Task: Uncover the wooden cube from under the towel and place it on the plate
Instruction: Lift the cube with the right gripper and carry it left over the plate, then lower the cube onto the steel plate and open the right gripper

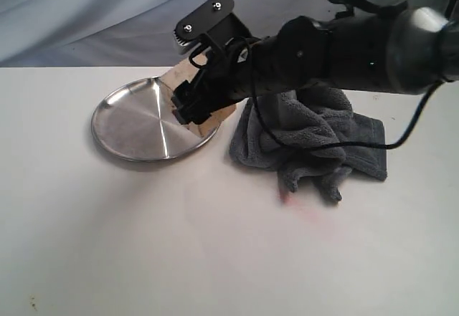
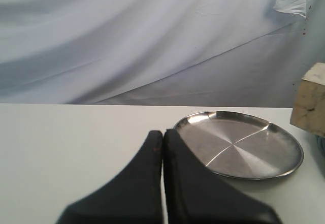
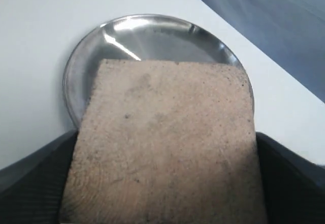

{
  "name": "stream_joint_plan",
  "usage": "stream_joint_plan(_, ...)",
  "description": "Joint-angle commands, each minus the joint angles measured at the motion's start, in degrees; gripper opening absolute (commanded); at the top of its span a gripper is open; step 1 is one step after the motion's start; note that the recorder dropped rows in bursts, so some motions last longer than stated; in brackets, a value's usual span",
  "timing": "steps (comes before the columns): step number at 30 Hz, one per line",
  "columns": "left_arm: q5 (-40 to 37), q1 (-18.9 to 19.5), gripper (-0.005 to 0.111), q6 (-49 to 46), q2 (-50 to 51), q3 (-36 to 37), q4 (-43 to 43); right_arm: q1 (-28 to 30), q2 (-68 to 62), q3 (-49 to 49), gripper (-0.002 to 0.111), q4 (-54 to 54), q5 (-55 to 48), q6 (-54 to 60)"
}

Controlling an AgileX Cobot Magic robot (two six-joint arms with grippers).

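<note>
My right gripper point(image 1: 197, 97) is shut on the wooden cube point(image 1: 216, 118), holding it well up in the air to the right of the steel plate point(image 1: 129, 126). In the right wrist view the pale cube point(image 3: 165, 142) fills the space between the dark fingers point(image 3: 30, 183) of that gripper point(image 3: 162, 193), with the plate point(image 3: 142, 36) beyond it. The dark blue-grey towel point(image 1: 315, 133) lies crumpled on the table right of the plate, partly under the arm. My left gripper point(image 2: 162, 135) is shut on nothing and well above the table; its view shows the plate point(image 2: 244, 148) and the cube point(image 2: 311, 99).
The white table point(image 1: 215, 244) carries a faint pink stain point(image 1: 294, 203) in front of the towel. A pale blue-grey cloth backdrop point(image 1: 107, 15) hangs behind the table. The left arm does not show in the exterior view.
</note>
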State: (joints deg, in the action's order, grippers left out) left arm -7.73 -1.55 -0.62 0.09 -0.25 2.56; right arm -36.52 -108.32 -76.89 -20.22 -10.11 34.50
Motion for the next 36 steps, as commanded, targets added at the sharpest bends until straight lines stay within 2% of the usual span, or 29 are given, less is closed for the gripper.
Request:
stream_joint_plan(1, 0.12, -0.05, 0.001, 0.15, -0.09, 0.25, -0.04, -1.31, -6.44, -7.93, 0.062, -0.31, 1.71, -0.51)
stream_joint_plan(5, 0.12, -0.05, 0.001, 0.15, -0.09, 0.25, -0.04, -2.34, -12.60, -13.32, 0.062, -0.31, 1.71, -0.65)
stream_joint_plan(10, 0.12, -0.05, 0.001, 0.15, -0.09, 0.25, -0.04, -2.34, -19.29, -19.47, 0.062, -0.31, 4.76, -9.81)
stream_joint_plan(15, 0.12, -0.05, 0.001, 0.00, -0.09, 0.25, -0.04, -2.34, -22.07, -22.27, 0.062, -0.31, 6.09, -12.26)
stream_joint_plan(36, 0.12, -0.05, 0.001, 0.04, -0.09, 0.25, -0.04, -2.34, -26.00, -22.54, 0.062, -0.31, 11.12, -14.04)
